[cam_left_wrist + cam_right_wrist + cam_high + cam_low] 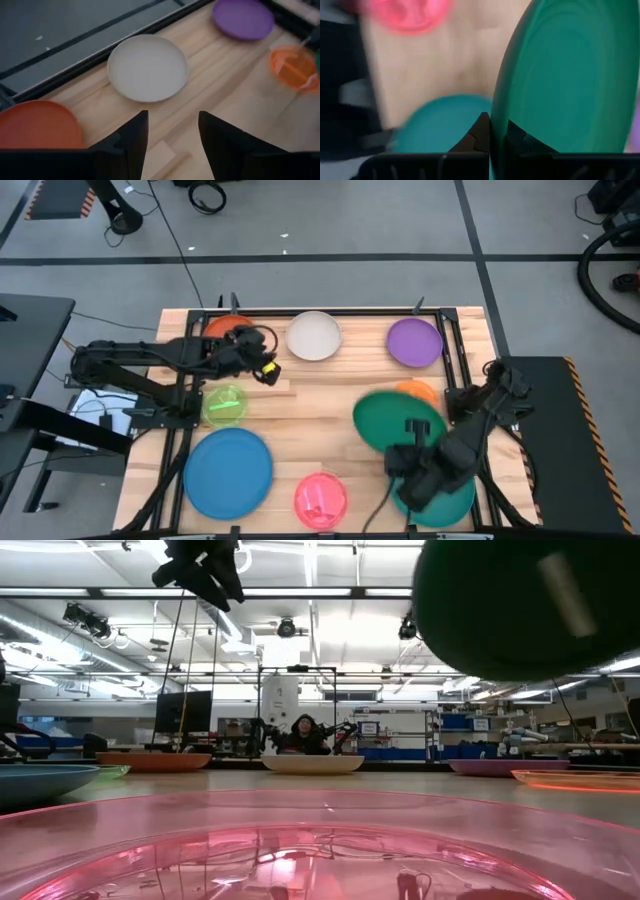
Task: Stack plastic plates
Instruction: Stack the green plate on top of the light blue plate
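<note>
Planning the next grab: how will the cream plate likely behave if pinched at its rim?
The cream plate looks glossy, so the fingers may slip on its rim. It appears thin plastic, probably light and fairly stiff. Lying flat on the wooden table, it would likely slide rather than tip when pushed.

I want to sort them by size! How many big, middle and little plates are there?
Big: 3, blue, dark green, teal
Middle: 3, red-orange, cream, purple
Little: 3, lime, orange, pink
Total: 9
</note>
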{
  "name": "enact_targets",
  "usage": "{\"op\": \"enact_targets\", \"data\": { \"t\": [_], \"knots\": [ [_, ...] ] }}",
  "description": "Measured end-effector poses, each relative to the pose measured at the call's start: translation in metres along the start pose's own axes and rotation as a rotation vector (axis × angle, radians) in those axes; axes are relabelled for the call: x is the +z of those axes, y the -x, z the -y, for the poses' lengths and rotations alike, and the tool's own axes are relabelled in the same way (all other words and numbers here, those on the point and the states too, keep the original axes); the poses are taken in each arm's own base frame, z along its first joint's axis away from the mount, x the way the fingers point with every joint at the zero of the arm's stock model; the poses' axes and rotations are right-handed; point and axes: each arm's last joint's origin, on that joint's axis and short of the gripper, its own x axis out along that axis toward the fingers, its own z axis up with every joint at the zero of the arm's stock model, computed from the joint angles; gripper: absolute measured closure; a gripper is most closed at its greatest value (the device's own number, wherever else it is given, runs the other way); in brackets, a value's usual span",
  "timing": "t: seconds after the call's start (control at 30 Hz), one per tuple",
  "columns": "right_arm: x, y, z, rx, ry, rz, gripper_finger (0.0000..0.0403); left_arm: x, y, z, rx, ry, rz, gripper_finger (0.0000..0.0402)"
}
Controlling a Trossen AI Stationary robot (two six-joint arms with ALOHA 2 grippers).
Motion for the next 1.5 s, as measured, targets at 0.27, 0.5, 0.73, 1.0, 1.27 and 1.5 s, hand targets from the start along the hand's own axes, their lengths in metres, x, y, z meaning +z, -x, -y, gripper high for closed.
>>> {"op": "enact_targets", "data": {
  "t": [0.27,0.5,0.73,1.0,1.27,1.5],
  "knots": [
    [-0.022,-0.009,-0.052,0.088,-0.084,-0.16,0.0386,-0.03,-0.004,0.027,-0.117,-0.034,0.031,0.0223],
    [-0.055,-0.001,-0.071,0.071,-0.164,-0.141,0.0386,-0.06,0.001,0.061,-0.339,-0.106,0.144,0.0223],
    [-0.074,-0.015,-0.083,0.007,-0.15,-0.141,0.0386,-0.095,0.011,0.074,-0.48,-0.251,0.208,0.0223],
    [-0.077,-0.059,-0.108,-0.097,-0.071,-0.222,0.0386,-0.114,0.016,0.08,-0.512,-0.221,0.148,0.0223],
    [-0.084,-0.084,-0.121,-0.161,-0.054,-0.253,0.0386,-0.115,0.023,0.082,-0.51,-0.201,0.186,0.0223],
    [-0.086,-0.1,-0.128,-0.206,-0.021,-0.221,0.0386,-0.116,0.024,0.082,-0.507,-0.196,0.19,0.0223]
  ]
}}
